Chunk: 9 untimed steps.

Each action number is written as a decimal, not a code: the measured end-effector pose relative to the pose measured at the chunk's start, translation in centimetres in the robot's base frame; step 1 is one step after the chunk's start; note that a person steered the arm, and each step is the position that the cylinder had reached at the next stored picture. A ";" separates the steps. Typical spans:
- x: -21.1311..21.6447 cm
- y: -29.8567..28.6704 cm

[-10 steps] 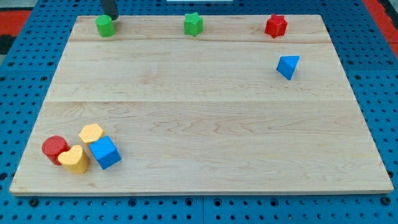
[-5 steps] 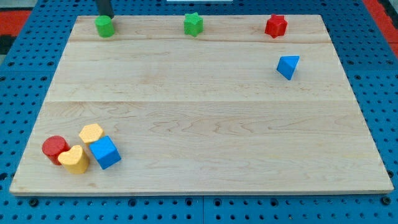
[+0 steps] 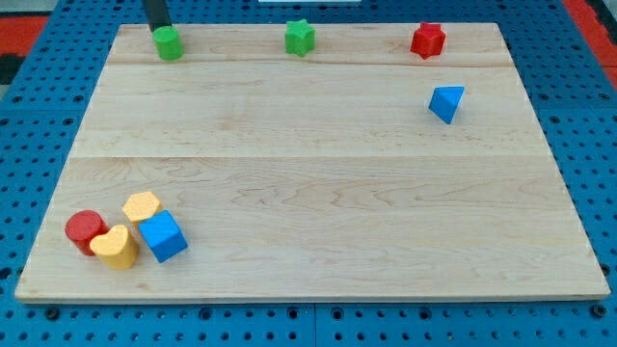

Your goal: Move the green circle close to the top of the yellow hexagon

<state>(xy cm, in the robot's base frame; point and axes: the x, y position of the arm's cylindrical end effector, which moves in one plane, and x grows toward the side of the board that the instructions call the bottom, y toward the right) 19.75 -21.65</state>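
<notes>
The green circle (image 3: 169,43) sits near the board's top left edge. My tip (image 3: 158,28) is a dark rod end just above and to the left of it, touching or nearly touching its upper left side. The yellow hexagon (image 3: 142,206) lies far below at the view's bottom left, packed in a cluster with a yellow heart (image 3: 116,247), a red circle (image 3: 85,229) and a blue cube (image 3: 162,236).
A green star (image 3: 300,38) sits at the top middle. A red star (image 3: 428,40) is at the top right. A blue triangle (image 3: 445,102) lies below the red star. The wooden board (image 3: 318,173) rests on a blue pegboard.
My tip has moved left along the top edge, from the green circle's upper right to its upper left. The green circle has shifted slightly right and down.
</notes>
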 end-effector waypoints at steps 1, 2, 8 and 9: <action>0.3 1.0; 1.3 1.2; 9.1 3.6; 10.5 3.0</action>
<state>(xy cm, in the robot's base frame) 30.25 -18.61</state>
